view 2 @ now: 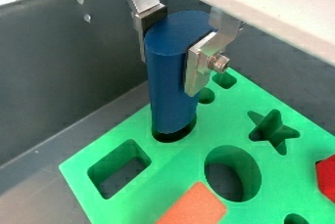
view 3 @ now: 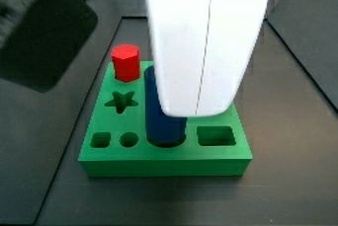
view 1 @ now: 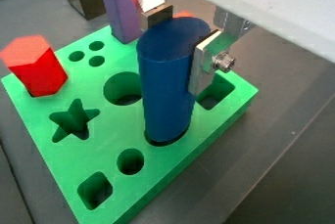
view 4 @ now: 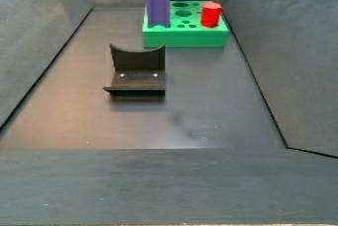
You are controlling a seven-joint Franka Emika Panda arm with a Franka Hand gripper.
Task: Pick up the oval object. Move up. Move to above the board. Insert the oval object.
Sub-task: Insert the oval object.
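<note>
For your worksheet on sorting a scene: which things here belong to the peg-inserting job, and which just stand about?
Belonging to the job:
- oval object, its foot just over a hole of the board
- board
- pincer, fingers either side of the peg over the board

Standing about:
- purple block
- red hexagonal block
- fixture

Oval object [view 2: 177, 76]: dark blue peg, upright, lower end just above a hole of the board [view 2: 157, 159]. Gripper [view 2: 181, 42]: silver fingers [view 2: 206, 60] are set against opposite sides of the peg's upper part. Board: green, with star, oval and rectangular cut-outs shown. An orange piece [view 2: 199, 208] and a red piece [view 2: 326, 177] are seen at the frame edges.
</note>
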